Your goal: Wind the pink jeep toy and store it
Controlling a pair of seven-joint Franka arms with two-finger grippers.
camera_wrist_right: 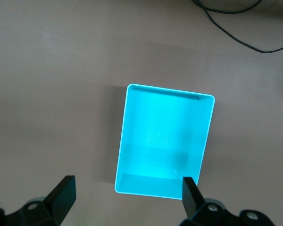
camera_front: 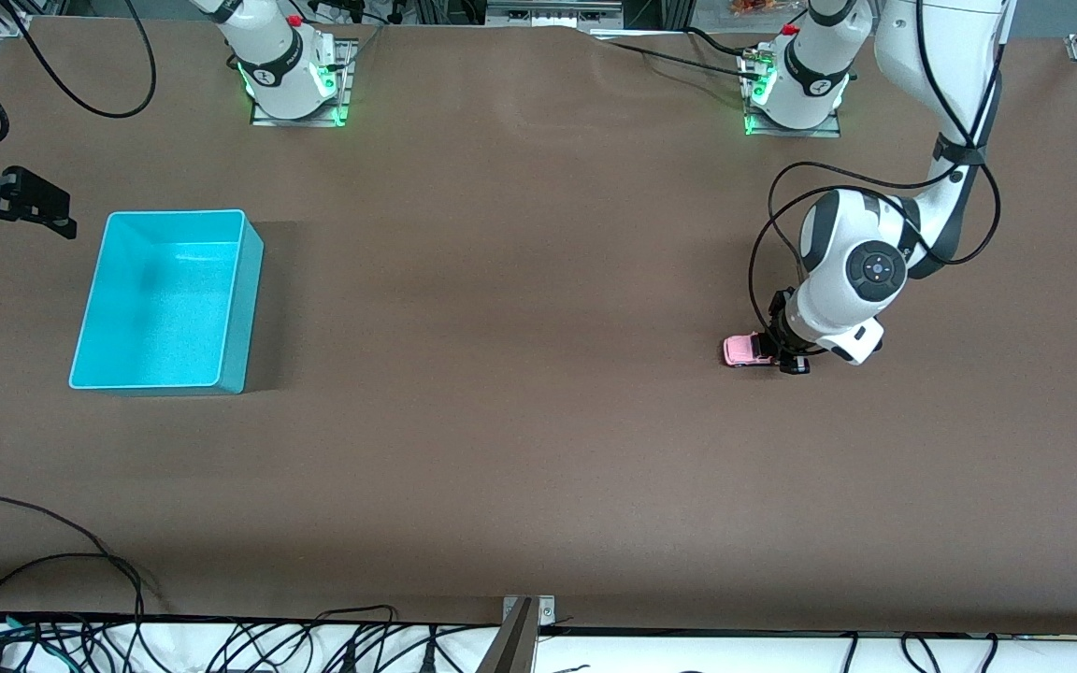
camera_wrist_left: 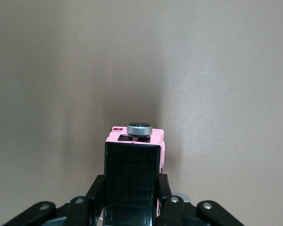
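I am clamping my left gripper (camera_front: 786,353) on the pink jeep toy (camera_front: 746,350), which is sitting on the brown table (camera_front: 520,393) toward the left arm's end, well apart from the turquoise bin (camera_front: 167,299). In the left wrist view my fingers (camera_wrist_left: 166,192) are pressing both flanks of the pink jeep toy (camera_wrist_left: 158,147) just under its black roof (camera_wrist_left: 132,181), and a small round dark knob (camera_wrist_left: 139,128) is showing at the end pointing away from my wrist. The wheels look to be touching the table, though I cannot tell for certain.

I judge the step in hand to be the winding. To do it well I am aiming to keep the grip square and firm, press the wheels onto the cloth and drag the car straight along its own length, so the wheels roll instead of skidding. Any tilt would lift one axle and waste the stroke; squeezing too low would jam the wheels.

My right gripper (camera_wrist_right: 127,200) is waiting with its fingers wide apart, hanging above the table beside the turquoise bin (camera_wrist_right: 205,136), whose floor is showing bare
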